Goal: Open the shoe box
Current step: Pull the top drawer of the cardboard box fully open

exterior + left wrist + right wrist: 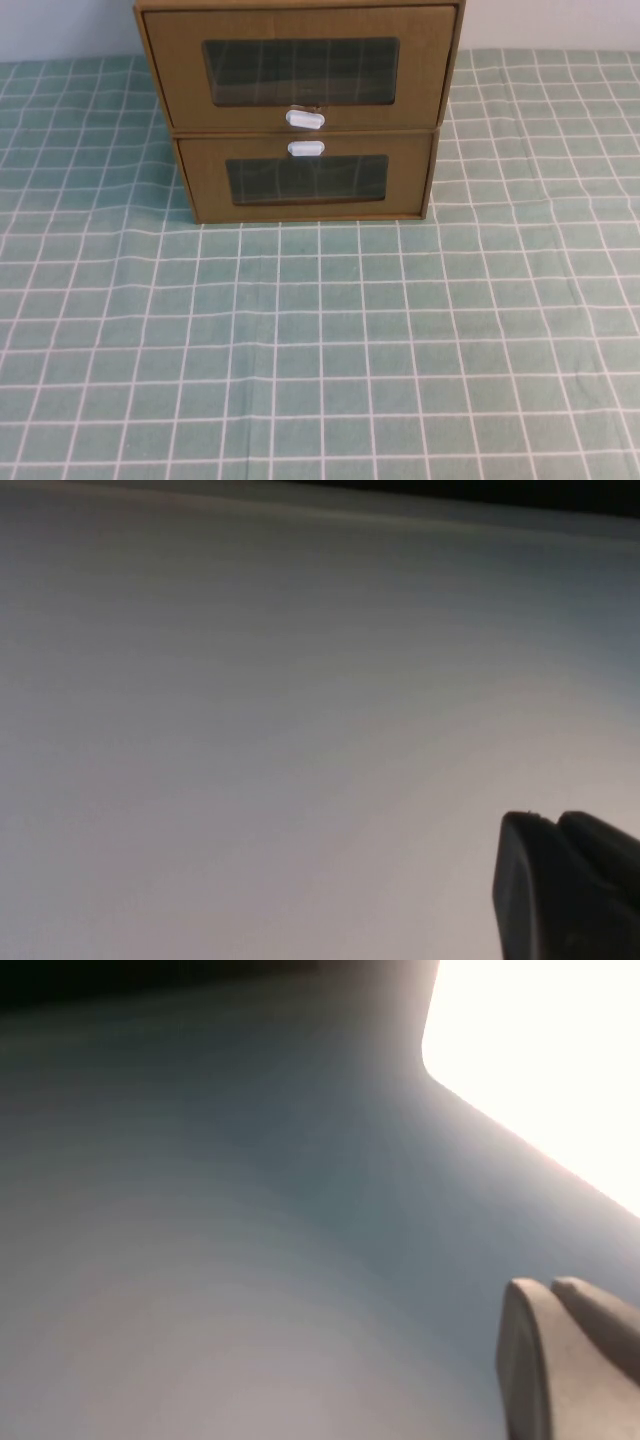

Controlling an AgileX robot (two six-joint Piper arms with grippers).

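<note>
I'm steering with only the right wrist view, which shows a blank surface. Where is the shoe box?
Observer: A brown cardboard two-drawer shoe box stands at the far middle of the green checked tablecloth.
Operator: Is a drawer open?
Observer: Both look closed, the upper white handle just above the lower white handle.
Operator: And the arms?
Observer: Neither shows in the high view; the left gripper faces a blank pale surface too, like your shut right gripper.
</note>
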